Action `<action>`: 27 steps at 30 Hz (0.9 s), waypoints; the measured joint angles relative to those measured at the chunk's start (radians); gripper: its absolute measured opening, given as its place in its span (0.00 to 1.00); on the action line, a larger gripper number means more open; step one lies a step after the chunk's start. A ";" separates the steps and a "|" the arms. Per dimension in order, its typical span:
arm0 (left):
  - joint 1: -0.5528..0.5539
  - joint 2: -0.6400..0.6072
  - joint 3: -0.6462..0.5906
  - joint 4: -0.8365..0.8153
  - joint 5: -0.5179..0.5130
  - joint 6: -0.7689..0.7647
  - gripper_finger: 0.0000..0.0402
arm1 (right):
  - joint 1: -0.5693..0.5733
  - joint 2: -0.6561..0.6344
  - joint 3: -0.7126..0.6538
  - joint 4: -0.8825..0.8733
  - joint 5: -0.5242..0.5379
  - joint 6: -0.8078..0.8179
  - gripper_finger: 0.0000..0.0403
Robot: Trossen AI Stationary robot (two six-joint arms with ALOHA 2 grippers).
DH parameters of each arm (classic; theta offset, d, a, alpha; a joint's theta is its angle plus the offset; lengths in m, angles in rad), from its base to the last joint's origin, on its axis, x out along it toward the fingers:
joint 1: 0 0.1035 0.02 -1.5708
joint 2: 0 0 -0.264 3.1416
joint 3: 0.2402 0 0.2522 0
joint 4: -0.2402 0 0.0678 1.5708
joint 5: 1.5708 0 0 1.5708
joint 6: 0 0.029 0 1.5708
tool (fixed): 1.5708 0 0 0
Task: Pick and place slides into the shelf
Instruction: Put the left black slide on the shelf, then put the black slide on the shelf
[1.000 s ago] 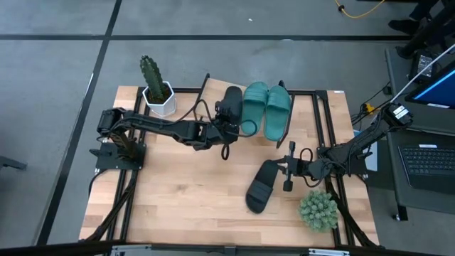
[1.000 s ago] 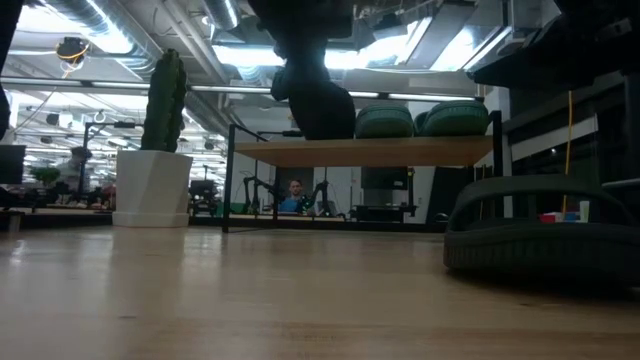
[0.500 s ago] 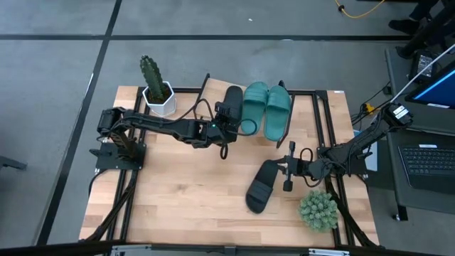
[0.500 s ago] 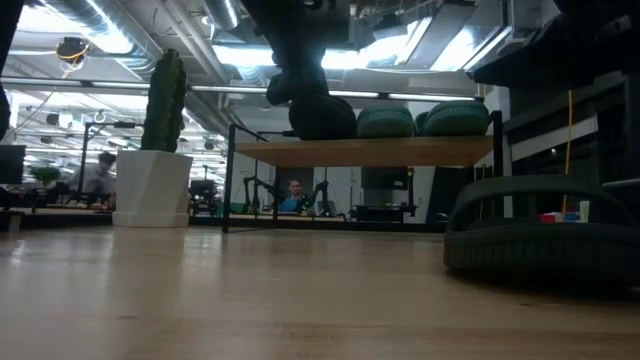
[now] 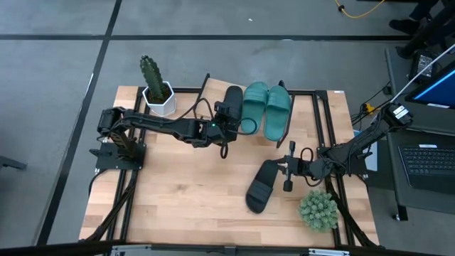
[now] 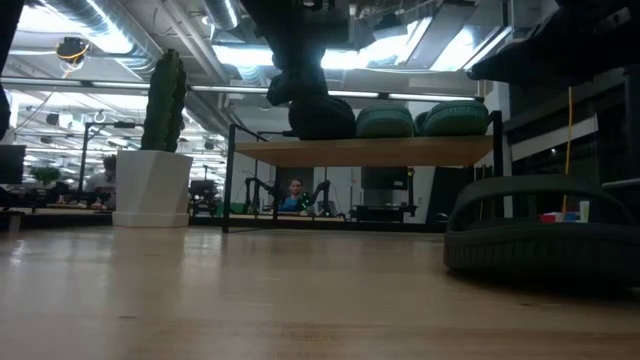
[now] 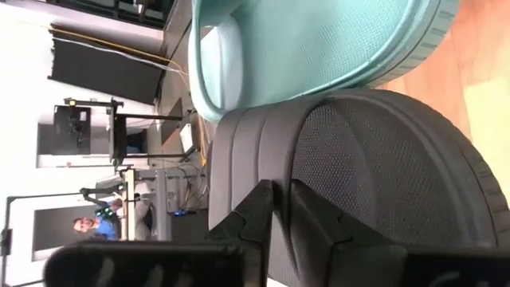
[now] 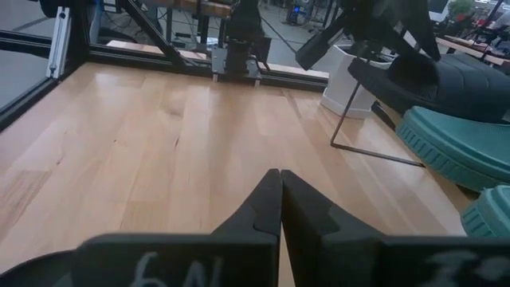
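One black slide (image 5: 231, 101) lies at the left end of the shelf (image 6: 400, 152), and my left gripper (image 5: 226, 122) is shut on it from the near side. Beside it, two teal slides (image 5: 254, 107) (image 5: 279, 110) rest sole-down on the shelf's board. The other black slide (image 5: 261, 186) lies flat on the table, large in the low view (image 6: 540, 225). My right gripper (image 5: 284, 173) hovers just right of that slide, shut (image 8: 280, 179), with nothing between its fingers. My left gripper (image 7: 280, 191) pinches the near edge of the black slide's strap (image 7: 255, 151) between its two fingers. The fingers come from the table's near side, slanting down. The slide's sole (image 6: 322, 120) sits on the shelf's board next to the left teal slide (image 7: 319, 48).
A cactus in a white pot (image 5: 158, 96) stands left of the shelf, near the table's far left corner. A spiky green plant (image 5: 318, 210) sits at the near right corner, close to my right arm. Bare wood spans the table's near left part (image 5: 178, 192).
My left gripper has lowered the black slide a little, from tilted above the shelf to down on the board, and has then held still. My right arm has kept still.
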 joint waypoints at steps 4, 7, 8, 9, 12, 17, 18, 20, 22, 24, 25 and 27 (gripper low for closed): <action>0.000 0.000 0.000 -0.001 0.046 0.001 0.12 | 0.000 0.000 0.000 0.000 0.000 0.000 0.03; 0.000 0.000 0.000 -0.001 0.065 0.001 0.15 | 0.000 0.000 0.000 0.000 0.000 -0.001 0.03; 0.000 0.000 0.000 -0.001 0.066 0.001 0.15 | 0.000 0.000 0.000 0.000 0.000 -0.001 0.03; 0.000 0.000 0.000 -0.001 0.065 0.002 0.16 | 0.000 0.000 0.000 0.000 0.000 0.000 0.03; 0.000 0.000 0.000 -0.001 0.065 0.007 0.19 | 0.000 0.000 0.000 0.000 0.000 -0.001 0.03; 0.000 0.000 0.000 -0.001 0.064 0.008 0.26 | 0.000 0.000 0.000 0.000 0.000 -0.001 0.03; 0.000 0.000 0.000 -0.001 0.062 0.008 0.27 | 0.000 0.000 0.000 0.000 0.000 0.000 0.03; 0.000 0.000 0.000 0.000 0.053 0.010 0.29 | 0.000 0.000 0.000 0.000 0.000 -0.001 0.03; 0.000 0.000 0.000 0.005 0.031 0.009 0.30 | 0.000 0.000 0.000 0.000 0.000 -0.001 0.03; -0.005 0.000 0.004 0.006 0.013 0.010 0.31 | 0.000 0.000 0.000 0.000 0.000 -0.002 0.03; -0.008 0.000 0.008 0.006 0.007 0.010 0.31 | 0.000 0.000 0.000 0.000 0.000 -0.003 0.03; -0.017 0.000 0.019 0.007 0.006 0.010 0.31 | 0.001 0.000 0.000 0.000 0.000 -0.004 0.03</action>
